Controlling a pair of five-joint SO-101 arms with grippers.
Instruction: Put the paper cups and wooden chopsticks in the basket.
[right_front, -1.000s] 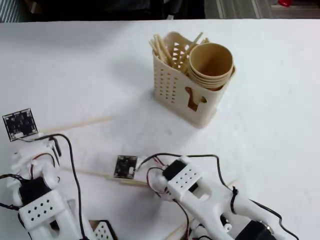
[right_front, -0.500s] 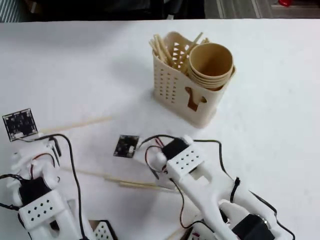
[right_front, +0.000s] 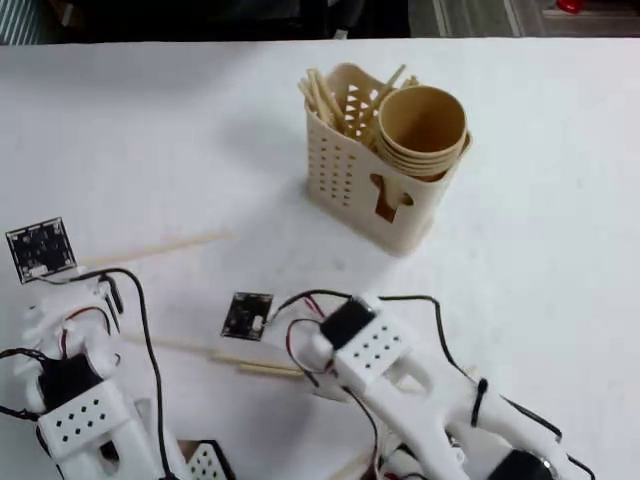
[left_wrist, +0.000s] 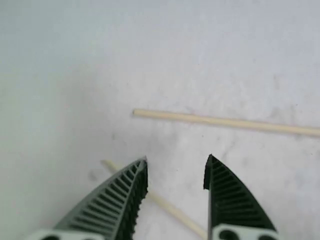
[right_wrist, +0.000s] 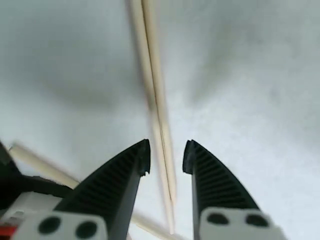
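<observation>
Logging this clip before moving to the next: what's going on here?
Two robot arms sit at a white table with a cream perforated plastic basket. A stack of tan paper cups and several wooden chopsticks already stand in the basket. The right pincer is open and low over a loose pair of wooden chopsticks, which lies between its fingers, not yet gripped. The left pincer is open above the table, with one single pale chopstick ahead of it and a second single chopstick beneath it.

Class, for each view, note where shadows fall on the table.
High view: the basket throws a soft shadow on the table around its base. Right wrist view: soft shade lies on either side of the chopsticks. Left wrist view: even light, hardly any shadow.
</observation>
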